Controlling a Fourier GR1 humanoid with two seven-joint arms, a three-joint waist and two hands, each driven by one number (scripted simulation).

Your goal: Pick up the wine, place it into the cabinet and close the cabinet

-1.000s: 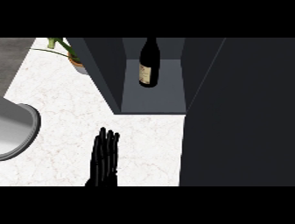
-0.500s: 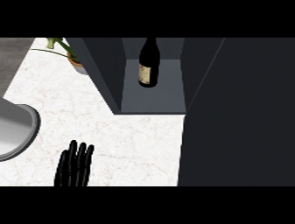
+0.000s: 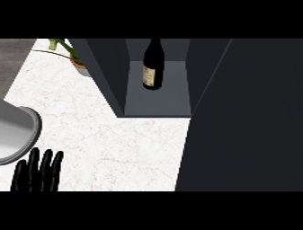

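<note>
A dark wine bottle [image 3: 152, 67] with a pale label stands upright inside the open grey cabinet [image 3: 157, 101], toward the back of its shelf. The cabinet's dark door [image 3: 253, 121] fills the right side of the head view, swung out over the counter. My left hand [image 3: 39, 173] shows at the lower left edge, fingers straight and pointing up, holding nothing, far from the bottle. My right hand is not visible.
A grey cylindrical object [image 3: 4, 134] lies at the left edge on the white marble counter [image 3: 114, 134]. A potted plant [image 3: 74, 58] stands at the back left beside the cabinet's wall.
My left hand has slid left and down across the counter, away from the cabinet's front, and now sits near the grey cylinder. The bottle has not moved, but the door has swung slightly left.
</note>
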